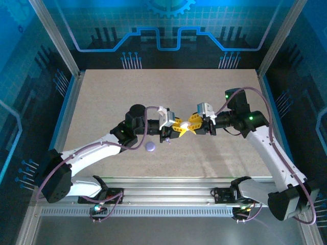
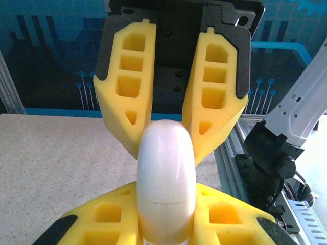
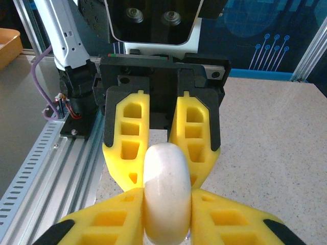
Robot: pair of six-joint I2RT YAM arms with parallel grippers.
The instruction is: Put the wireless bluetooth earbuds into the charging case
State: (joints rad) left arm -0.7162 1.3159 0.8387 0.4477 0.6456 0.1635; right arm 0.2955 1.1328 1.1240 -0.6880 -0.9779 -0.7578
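Both grippers have the white round part of the charging case [image 1: 185,126] between them, above the middle of the table. My left gripper [image 1: 178,127] comes at it from the left, and its yellow fingers are shut on the white part [image 2: 166,168]. My right gripper [image 1: 192,124] comes from the right and is closing on the same white part [image 3: 167,176]. In the left wrist view the left gripper [image 2: 167,196] faces the right one's fingers [image 2: 217,117]. In the right wrist view the right gripper [image 3: 167,201] faces the left one's fingers [image 3: 127,143]. The lavender round part [image 1: 150,147] lies on the table. The earbuds are hidden.
The speckled beige table [image 1: 112,102] is walled by blue panels and metal posts [image 1: 61,46]. An aluminium rail [image 1: 168,184] with both arm bases runs along the near edge. In the top view the left arm's wrist is just above the lavender part.
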